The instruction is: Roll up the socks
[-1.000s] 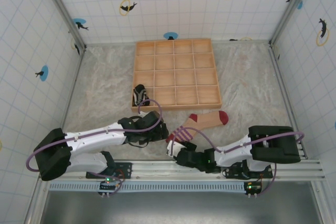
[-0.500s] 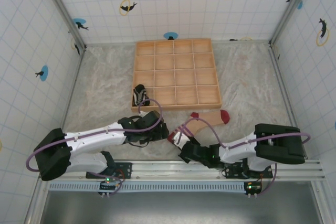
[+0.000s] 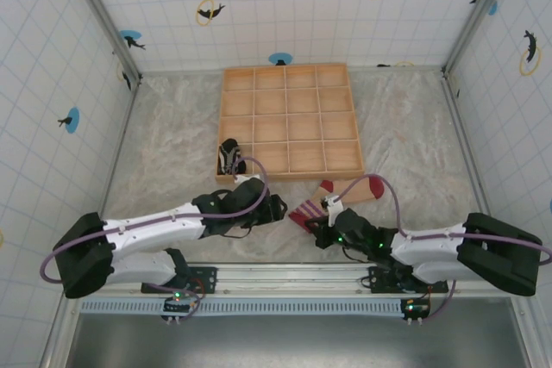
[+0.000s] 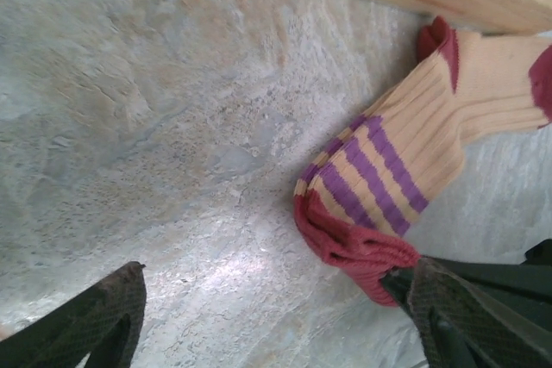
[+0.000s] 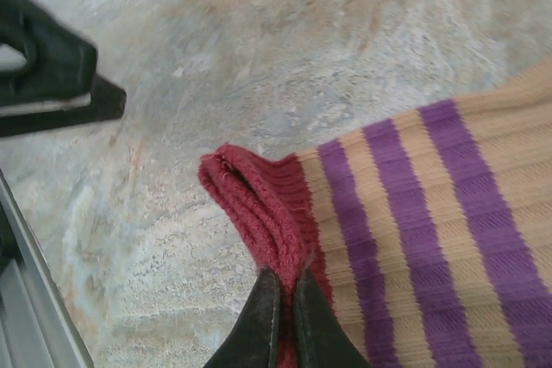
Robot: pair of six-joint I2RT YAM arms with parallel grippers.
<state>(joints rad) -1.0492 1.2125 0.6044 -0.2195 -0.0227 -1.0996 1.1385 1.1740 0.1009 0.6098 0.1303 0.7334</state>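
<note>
Rolling is hardly begun: the right tool (image 5: pixel 282 286) is closed on the red cuff (image 5: pixel 259 200) of the tan sock (image 3: pixel 347 194). It lies flat on the bench (image 3: pixel 172 152), lower centre. The left tool (image 4: pixel 276 277) stands wide and empty. The black-and-white thing (image 3: pixel 228 158) waits apart.

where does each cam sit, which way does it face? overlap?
Top external: above and behind the robot, looking down on the table, the tray, left arm and right arm.
Left wrist: low over the table, facing the tan sock; left gripper open, its fingers at the bottom corners.
Right wrist: close on the sock's red cuff; right gripper shut on it.
Shared: both wrist views hold the cuff and the tray's edge.
</note>
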